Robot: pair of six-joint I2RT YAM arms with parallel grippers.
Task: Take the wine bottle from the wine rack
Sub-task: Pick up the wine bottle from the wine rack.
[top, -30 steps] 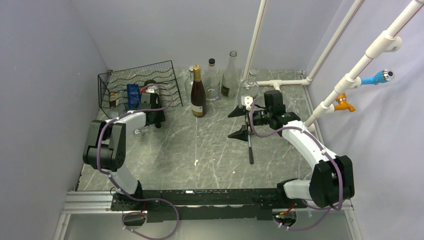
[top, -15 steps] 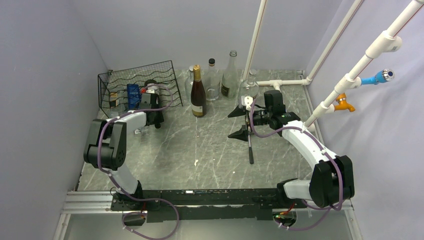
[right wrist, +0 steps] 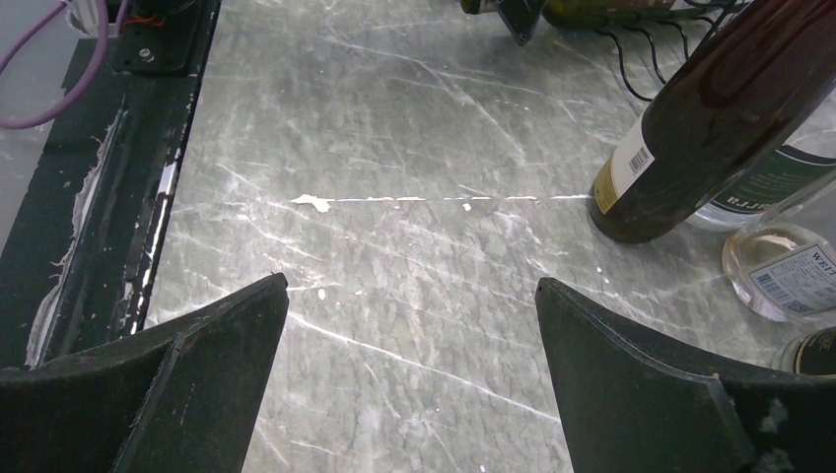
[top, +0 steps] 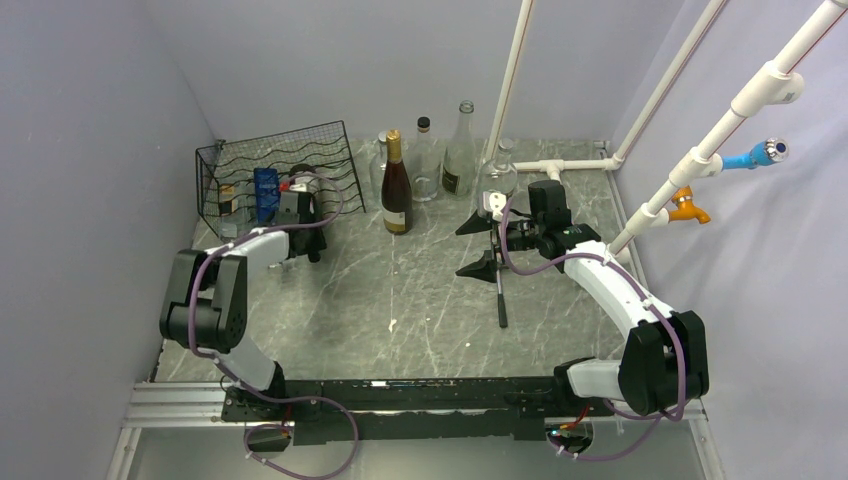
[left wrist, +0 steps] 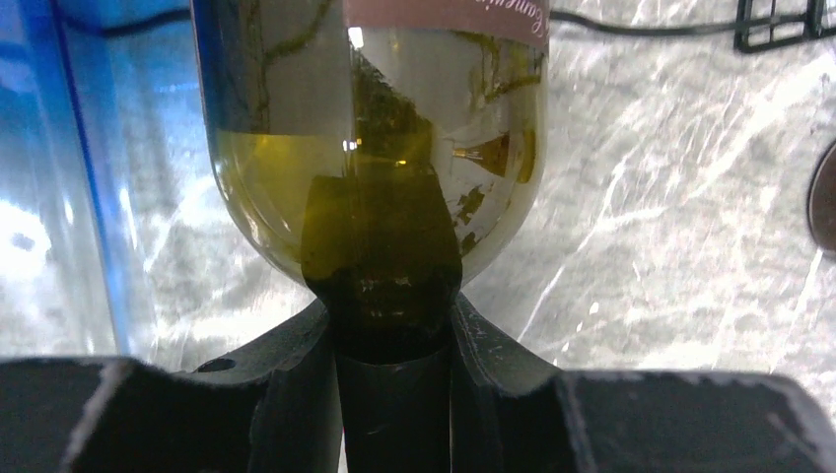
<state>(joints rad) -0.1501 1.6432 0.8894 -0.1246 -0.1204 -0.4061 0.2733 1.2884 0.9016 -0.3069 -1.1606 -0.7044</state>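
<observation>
Hidden / unclear:
- Overhead, the wine rack (top: 290, 150) stands at the far-left corner of the marble table (top: 420, 300). The left wrist and its purple cable cover the rack's open front, so the wine bottle inside can barely be made out from there.
- The left wrist view cuts the bottle off above its shoulder. Only the lower edge of a pinkish label shows, and the text is unreadable. Only the overhead view shows the bottle's base.

Wine bottle (left wrist: 380, 168): olive-green glass, in the rack. Its neck points out at the arm and its body runs straight away from the fingers. A blue bottle (left wrist: 69, 197) lies just beside it, to the left in the wrist view.

Left gripper (left wrist: 389, 325): clamped on the bottle's neck just under the shoulder, with one finger (left wrist: 281, 365) on each side.

Left arm: elbow folded back near the left wall, forearm reaching low to the rack's front.

Right gripper (right wrist: 412, 286): jaws spread wide over bare marble with nothing between them, well apart from the rack. Its arm stretches toward the far middle, near a standing dark bottle with gold foil (top: 396, 185).
</observation>
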